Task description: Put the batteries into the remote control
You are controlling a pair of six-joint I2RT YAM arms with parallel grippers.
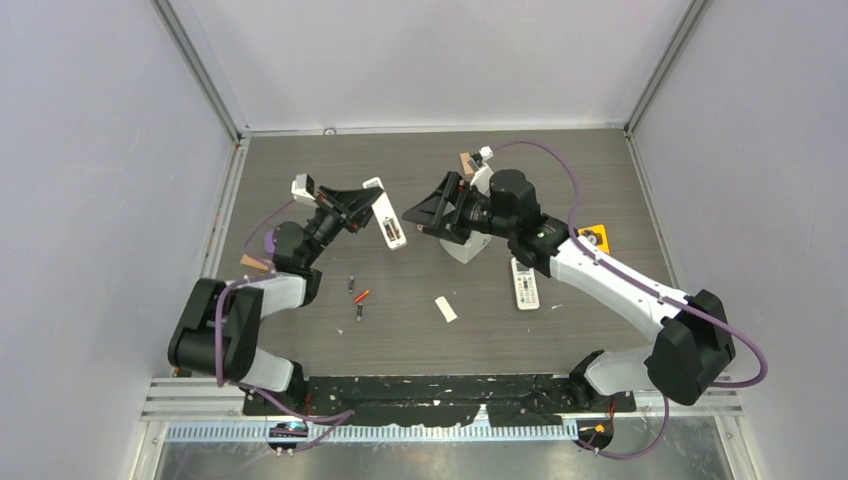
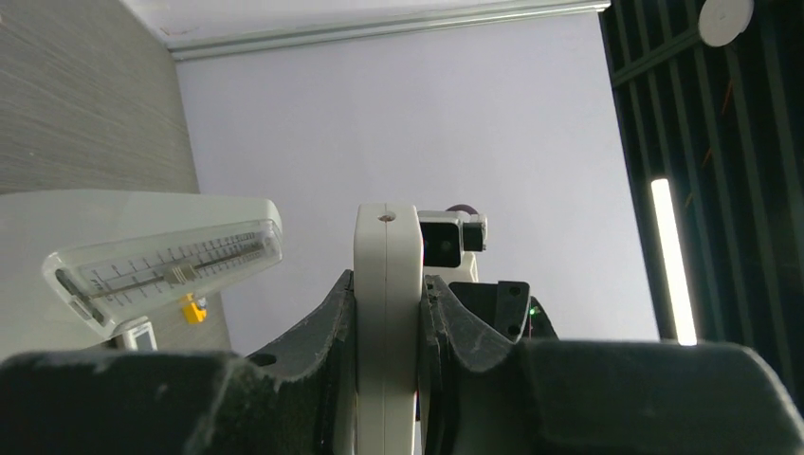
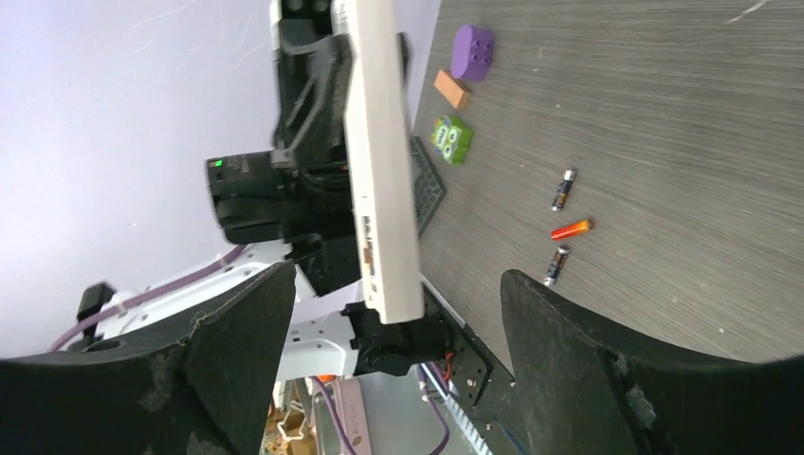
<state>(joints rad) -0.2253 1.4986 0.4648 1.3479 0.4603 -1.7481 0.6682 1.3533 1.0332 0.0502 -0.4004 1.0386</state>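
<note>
The remote (image 2: pixel 387 242) is clamped upright in the left pincer (image 2: pixel 389 289). The right pincer (image 3: pixel 396 277) is held wide open, the remote just in front of its jaws, untouched. Batteries (image 3: pixel 572 228) lie beyond, on the table (image 3: pixel 683 114).

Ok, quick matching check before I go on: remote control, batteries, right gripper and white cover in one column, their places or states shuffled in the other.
1. remote control
2. batteries
3. right gripper
4. white cover

A. open, holding nothing
B. lying alone on the table, right of the batteries
C. clamped in the left gripper
D. three loose on the table, between the arms

Pairs: 1-C, 2-D, 3-A, 4-B
</note>
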